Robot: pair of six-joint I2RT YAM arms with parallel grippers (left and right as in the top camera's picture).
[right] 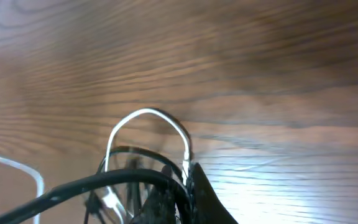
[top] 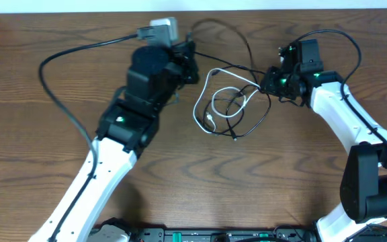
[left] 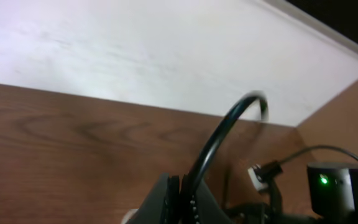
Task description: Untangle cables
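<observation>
At the bottom edge the left gripper (left: 180,194) has its dark fingers pressed together on the black cable (left: 219,134). The cable rises from between them in a steep arc and bends over to the right against the pale, white-painted board (left: 166,56) behind. Brown wood-grain table (left: 73,155) fills the left and middle. Low on the right, blurred, a small white wrist camera sits just beside the right arm's dark wrist block (left: 337,190), which shows a lit green light.
</observation>
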